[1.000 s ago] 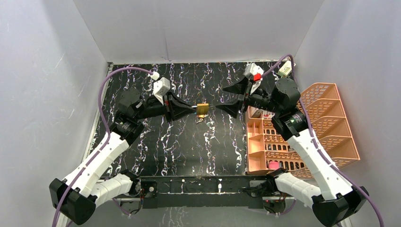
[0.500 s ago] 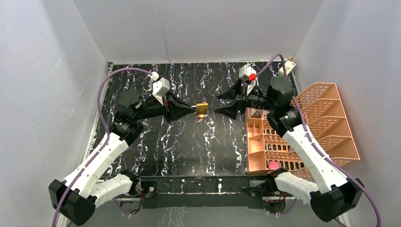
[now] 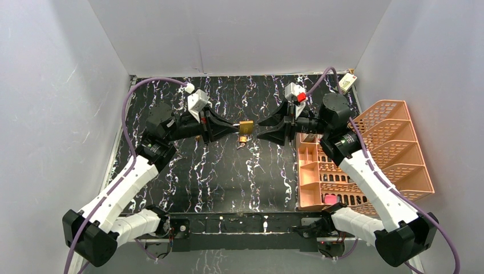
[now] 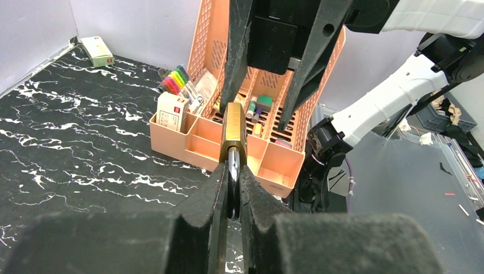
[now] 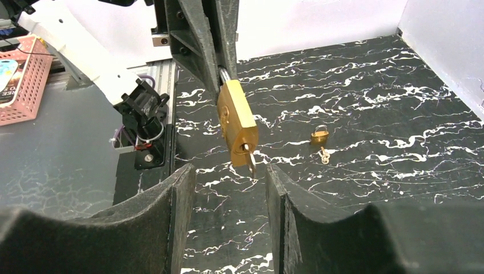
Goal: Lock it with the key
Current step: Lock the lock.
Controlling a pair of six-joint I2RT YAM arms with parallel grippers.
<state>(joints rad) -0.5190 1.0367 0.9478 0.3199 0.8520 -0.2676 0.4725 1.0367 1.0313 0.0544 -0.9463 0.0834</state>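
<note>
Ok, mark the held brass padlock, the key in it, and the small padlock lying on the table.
brass padlock (image 5: pixel 235 114): right wrist view, broad gold side of its body.
key (image 5: pixel 251 162): right wrist view, stub protruding from the keyhole end.
small padlock (image 5: pixel 319 136): right wrist view, middle of its body.

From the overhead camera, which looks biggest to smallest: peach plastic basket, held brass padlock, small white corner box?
Peach plastic basket, by far.
Brass padlock and small white box look alike; the padlock is lifted nearer the camera, so unranked.
</note>
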